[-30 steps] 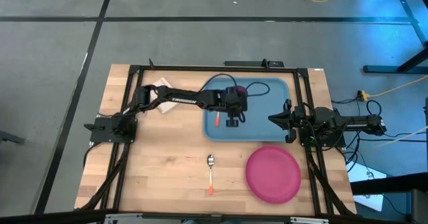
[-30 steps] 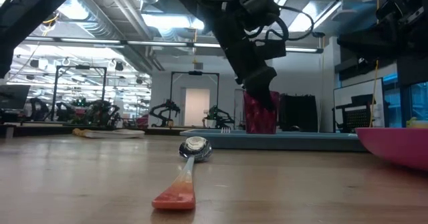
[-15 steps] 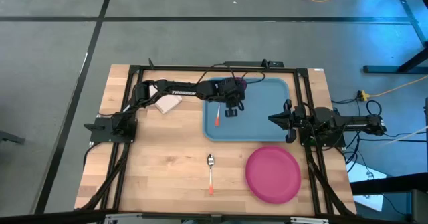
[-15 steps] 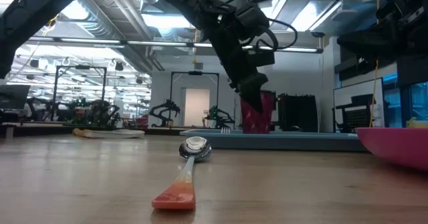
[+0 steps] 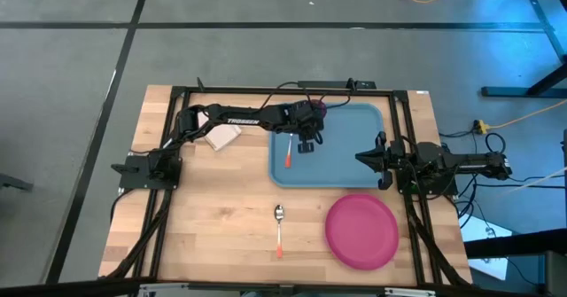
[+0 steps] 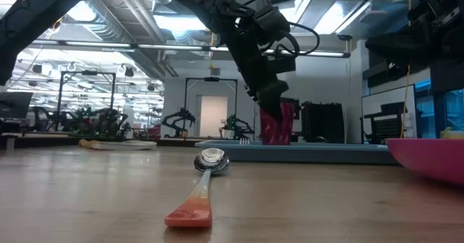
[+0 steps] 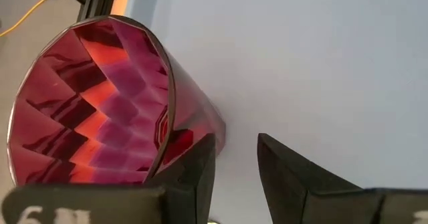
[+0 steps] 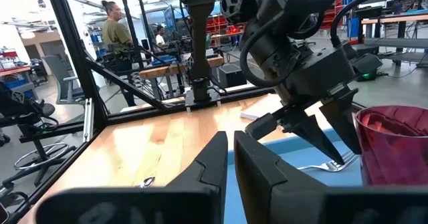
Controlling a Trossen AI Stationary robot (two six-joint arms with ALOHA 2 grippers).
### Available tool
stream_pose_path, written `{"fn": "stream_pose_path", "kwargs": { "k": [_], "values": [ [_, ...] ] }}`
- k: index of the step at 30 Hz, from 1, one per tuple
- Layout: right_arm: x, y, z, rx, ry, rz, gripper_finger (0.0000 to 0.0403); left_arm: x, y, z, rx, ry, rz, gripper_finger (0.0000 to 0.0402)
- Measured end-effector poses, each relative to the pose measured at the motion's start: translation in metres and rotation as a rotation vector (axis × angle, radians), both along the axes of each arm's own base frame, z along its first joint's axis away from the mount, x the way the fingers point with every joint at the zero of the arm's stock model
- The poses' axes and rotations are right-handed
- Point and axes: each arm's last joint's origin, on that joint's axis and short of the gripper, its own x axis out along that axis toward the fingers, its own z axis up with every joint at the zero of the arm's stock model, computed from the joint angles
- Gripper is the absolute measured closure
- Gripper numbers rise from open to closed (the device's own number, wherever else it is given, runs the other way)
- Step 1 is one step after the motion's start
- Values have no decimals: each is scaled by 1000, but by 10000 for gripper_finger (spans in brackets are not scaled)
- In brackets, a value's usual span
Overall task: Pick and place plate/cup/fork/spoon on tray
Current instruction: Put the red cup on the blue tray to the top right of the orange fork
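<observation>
The dark magenta cup (image 5: 317, 111) stands upright on the light-blue tray (image 5: 354, 175), near its far rim. My left gripper (image 5: 306, 144) is open just beside the cup (image 7: 93, 103), with the cup outside its fingers. The fork (image 5: 289, 152) lies on the tray's left part. The spoon (image 5: 279, 228) lies on the table in front of the tray. The pink plate (image 5: 361, 231) lies on the table at the near right. My right gripper (image 5: 365, 158) is shut and empty over the tray's right rim. My left gripper touches nothing between its fingers. One finger (image 7: 194, 167) stands right against the cup's outer wall (image 7: 194, 127); I cannot tell whether it touches. The cup stands on the tray by its base.
A white napkin (image 5: 221, 137) lies on the table left of the tray, under the left arm. A black frame runs along the table's edges. People stand in the room beyond the table (image 8: 117, 30).
My left gripper has gone toward the table's far edge, taking the cup with it from the tray's middle. The cup now stands farther back on the tray, and the fingers are beside it instead of on its rim.
</observation>
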Motion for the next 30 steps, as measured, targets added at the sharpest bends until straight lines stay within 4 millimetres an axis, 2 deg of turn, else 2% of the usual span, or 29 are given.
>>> {"fn": "stream_pose_path", "kwargs": {
  "k": [17,25,30],
  "values": [
    [0,0,0,3,0,0,370,-6,2,-4,32,75,41,298],
    [0,0,0,2,0,0,370,8,-21,2,-54,-46,-107,298],
    [0,0,0,2,0,0,370,17,-27,9,23,-131,-145,298]
  ]
}}
